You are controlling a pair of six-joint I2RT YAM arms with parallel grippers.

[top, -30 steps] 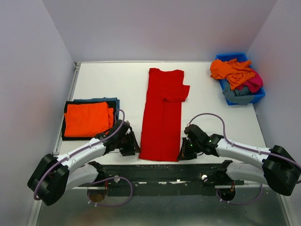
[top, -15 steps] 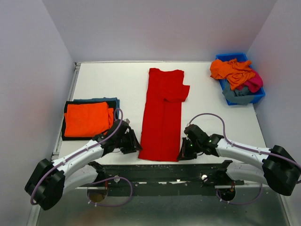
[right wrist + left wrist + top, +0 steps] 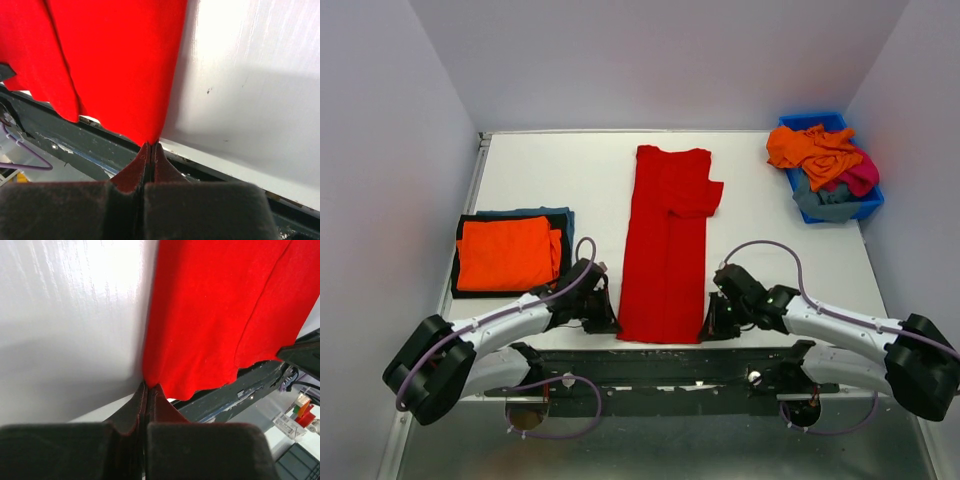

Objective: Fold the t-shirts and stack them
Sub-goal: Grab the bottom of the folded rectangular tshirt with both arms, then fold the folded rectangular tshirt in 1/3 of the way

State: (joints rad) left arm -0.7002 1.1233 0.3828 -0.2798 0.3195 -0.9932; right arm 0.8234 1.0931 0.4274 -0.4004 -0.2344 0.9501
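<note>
Red cloth is the whole story here: the red t-shirt [image 3: 665,250] lies as a long narrow strip with its sleeves folded in, and I'll place everything else off it. The left gripper [image 3: 603,312] sits at its near left corner and the right gripper [image 3: 712,322] at its near right corner. Both have their fingers closed on the hem, and in the wrist views only the very tips have cloth between them.

That's my worry. A bite that thin could slip on one side once the hem gets carried toward the collar, and then the fold lands crooked. The strip is several layers too, so a pinch might hold just the top layer and let the rest peel away. The near hem stops just short of the table [image 3: 550,170] edge and the dark frame [image 3: 670,362], so a low drag could snag it there. And the sleeve poking out on the shirt's right side, up near the collar end, could flop open.

Room looks fine though: bare table on either side of the shirt, and a narrow bit past its collar. The folded stack with the orange shirt [image 3: 505,252] on top lies to its left, close to where the left arm sweeps. The blue bin [image 3: 868,207] of unfolded shirts [image 3: 820,160] sits well off to its far right.
</note>
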